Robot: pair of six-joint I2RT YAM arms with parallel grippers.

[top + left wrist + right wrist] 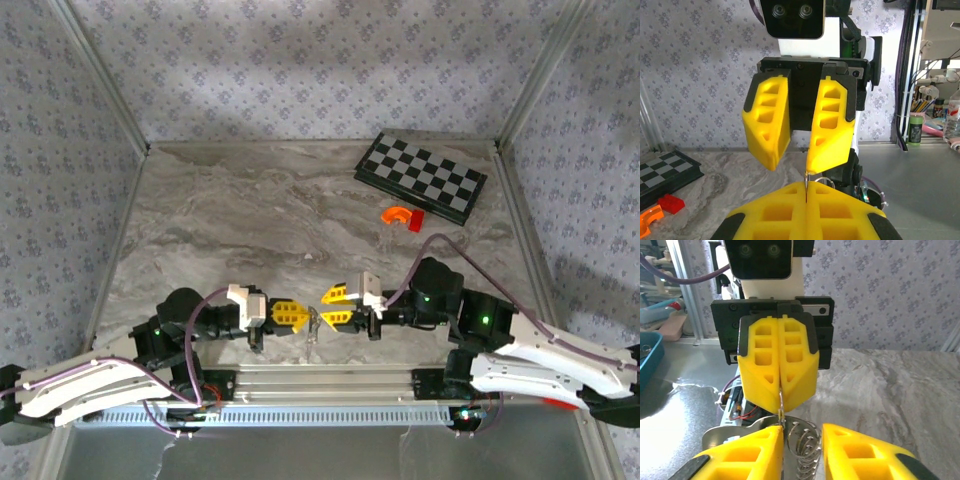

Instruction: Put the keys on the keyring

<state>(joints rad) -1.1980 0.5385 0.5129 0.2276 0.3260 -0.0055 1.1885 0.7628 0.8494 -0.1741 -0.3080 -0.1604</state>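
Observation:
My left gripper (303, 317) is shut on the keyring (313, 325), a thin silvery loop held well above the table's near edge. In the left wrist view the keyring (805, 184) stands edge-on out of the seam of my left gripper (806, 186). My right gripper (333, 305) faces it, open, one finger to each side of the loop's line. In the right wrist view my right gripper (802, 432) brackets a flat silvery piece (730, 432) and a string of wire loops (807, 447) under the keyring (781, 402). The keys are hidden.
A folded chessboard (420, 178) lies at the back right, with an orange-red curved plastic piece (396, 213) and a small red block (416, 223) just in front of it. Metal frame posts and patterned walls enclose the table. A teal bin (647, 357) sits off the table.

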